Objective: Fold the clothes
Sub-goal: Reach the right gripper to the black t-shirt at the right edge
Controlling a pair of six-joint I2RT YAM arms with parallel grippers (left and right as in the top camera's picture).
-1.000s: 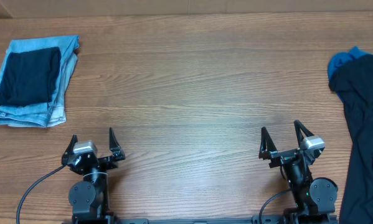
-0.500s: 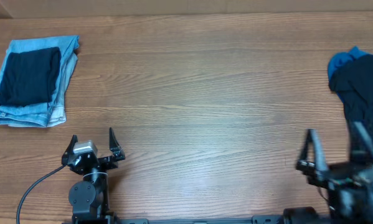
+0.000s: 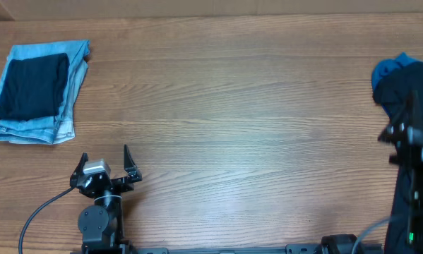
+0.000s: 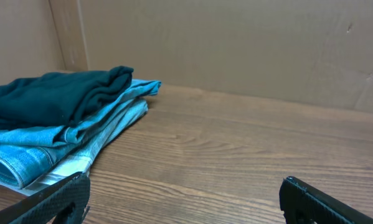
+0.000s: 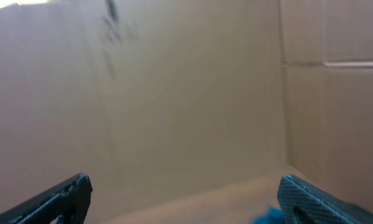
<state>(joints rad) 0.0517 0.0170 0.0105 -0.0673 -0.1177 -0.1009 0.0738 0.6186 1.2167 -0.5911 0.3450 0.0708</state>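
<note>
The clothes, a black T-shirt (image 3: pixel 419 85), lie crumpled at the table's right edge and run down toward the near right corner. My right gripper (image 3: pixel 409 130) is blurred above the shirt in the overhead view. In the right wrist view the right gripper (image 5: pixel 185 182) is open with nothing between its fingers, facing a cardboard wall. My left gripper (image 3: pixel 105 154) stands open at the near left of the table, over bare wood. The left wrist view shows the left gripper (image 4: pixel 185 184) empty.
A bright blue garment (image 3: pixel 389 67) pokes out from under the shirt's far end, seen as a blue scrap (image 5: pixel 267 216) by the right wrist. Folded light-blue jeans (image 3: pixel 70 116) with a dark folded garment (image 3: pixel 31 86) on top lie far left. Cardboard walls (image 4: pixel 236 43) surround the table.
The right arm has swung from its resting spot at the near right out to the right and forward, over the black shirt. The left arm has not moved.
</note>
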